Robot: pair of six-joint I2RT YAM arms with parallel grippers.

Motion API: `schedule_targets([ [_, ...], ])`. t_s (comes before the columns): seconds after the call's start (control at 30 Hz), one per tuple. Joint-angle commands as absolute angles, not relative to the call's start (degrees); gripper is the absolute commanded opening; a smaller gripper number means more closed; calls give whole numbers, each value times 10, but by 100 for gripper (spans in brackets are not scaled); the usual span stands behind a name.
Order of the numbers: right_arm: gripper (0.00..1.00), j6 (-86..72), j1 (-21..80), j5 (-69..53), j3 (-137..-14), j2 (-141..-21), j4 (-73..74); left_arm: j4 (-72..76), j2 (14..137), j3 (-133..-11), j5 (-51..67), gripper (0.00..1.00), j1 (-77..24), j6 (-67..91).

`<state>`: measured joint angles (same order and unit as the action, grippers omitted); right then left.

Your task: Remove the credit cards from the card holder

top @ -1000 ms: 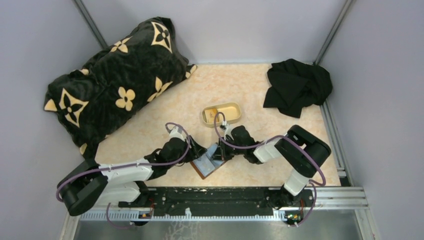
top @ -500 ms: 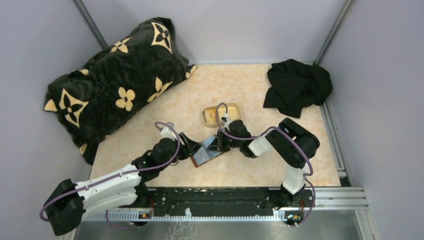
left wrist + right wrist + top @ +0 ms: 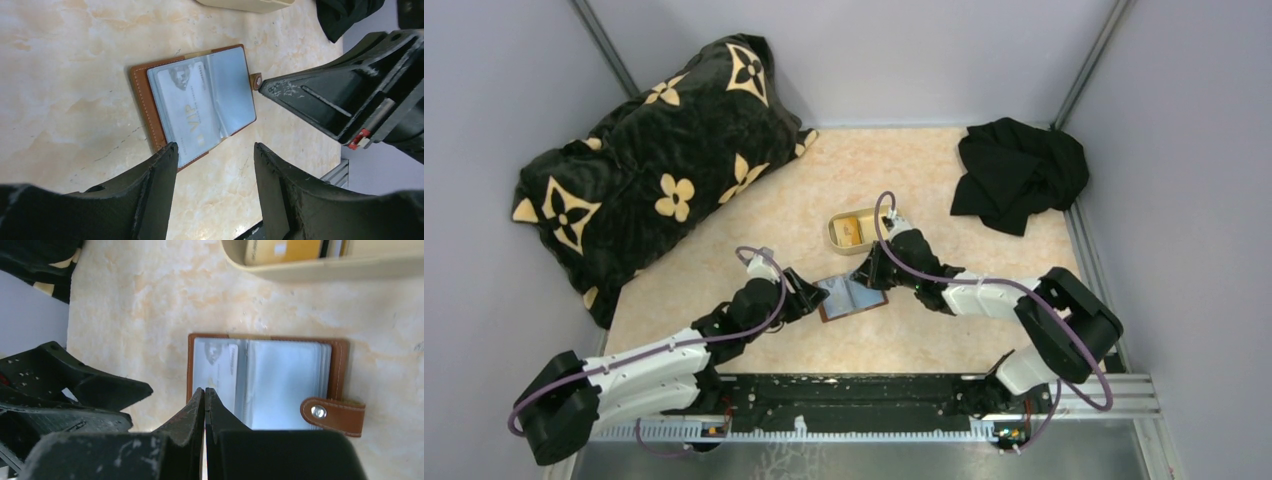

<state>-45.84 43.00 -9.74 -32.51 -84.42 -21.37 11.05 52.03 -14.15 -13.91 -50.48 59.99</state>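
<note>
Got left fingers (image 3: 162, 175) spread wide w/ nothing in them, right fingers (image 3: 205, 395) pinched shut, also empty. Seeing card holder (image 3: 200, 100) flat open on desk (image 3: 75, 75) just ahead of both, untouched; was turned at a different angle btw them a sec ago. Still spotting VIP card (image 3: 185, 110) in a sleeve. Tray (image 3: 320, 267) beyond right fingers already has cards (image 3: 282, 249). Prob means regrip & pull next.

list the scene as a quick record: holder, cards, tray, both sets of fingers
card holder: open flat on the table, clear sleeves up
white card: in a sleeve, marked VIP
tray: beyond the holder, holds an orange-tan card
left fingers: open, empty, beside the holder's edge
right fingers: shut, empty, at the holder; contact unclear
</note>
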Motion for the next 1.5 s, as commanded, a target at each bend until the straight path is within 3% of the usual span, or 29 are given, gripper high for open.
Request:
schedule_targets([
  [0.0,0,-382,434,-79,-372,-826,-140,203,556,-135,-129,64,-503,592],
  [0.33,0,-336,415,-167,-356,-901,-198,393,712,-138,-74,64,-497,602],
  [1.47,0,-347,396,-208,-320,-941,-259,352,743,-133,-71,67,-471,587],
])
